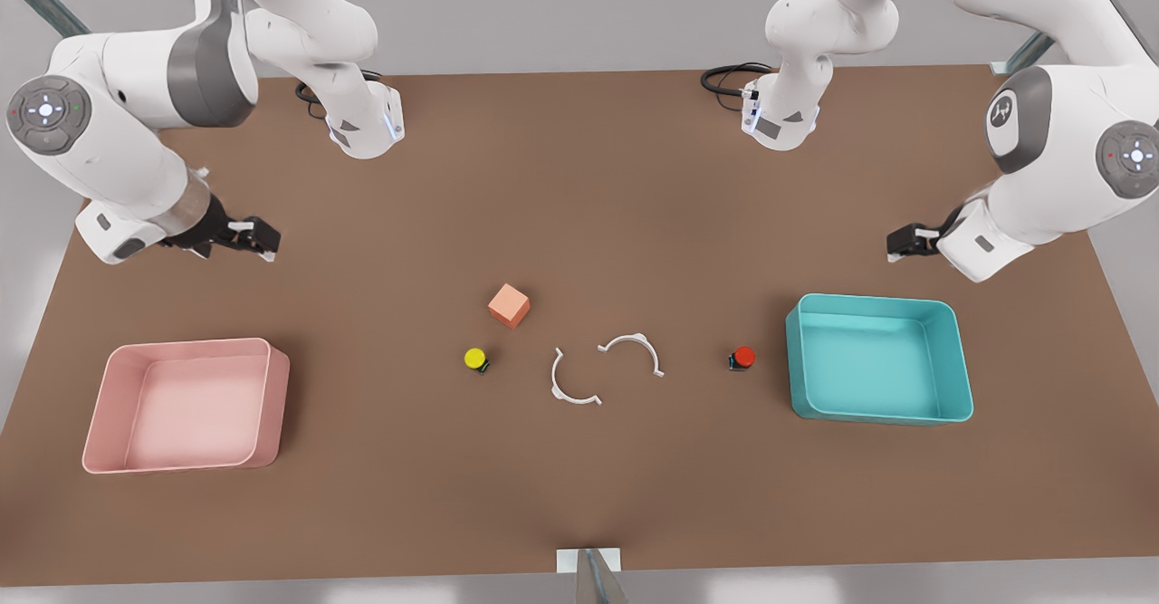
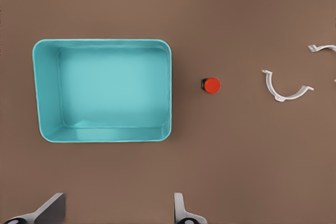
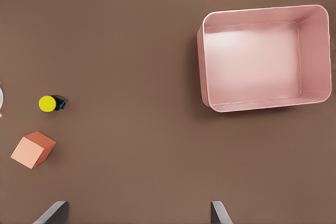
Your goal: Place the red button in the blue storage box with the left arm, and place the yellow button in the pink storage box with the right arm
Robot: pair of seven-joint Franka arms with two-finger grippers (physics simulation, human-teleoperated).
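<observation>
Brown matte table (image 1: 579, 187) fills the scene, pale grey wall behind. Pink storage box (image 1: 186, 405) sits on the front view's left, blue storage box (image 1: 876, 359) on its right, both empty. Yellow button (image 1: 475, 359) and red button (image 1: 742, 358) flank two white clips (image 1: 602, 367), near an orange cube (image 1: 508, 305). Left gripper (image 2: 113, 211) and right gripper (image 3: 137, 213) hover wide open, holding nothing.

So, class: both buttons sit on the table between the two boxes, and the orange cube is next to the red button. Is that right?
Not quite. The cube sits next to the yellow button, not the red button; the front view shows it. The rest holds: both buttons sit on the table between the pink box and the blue box.
</observation>
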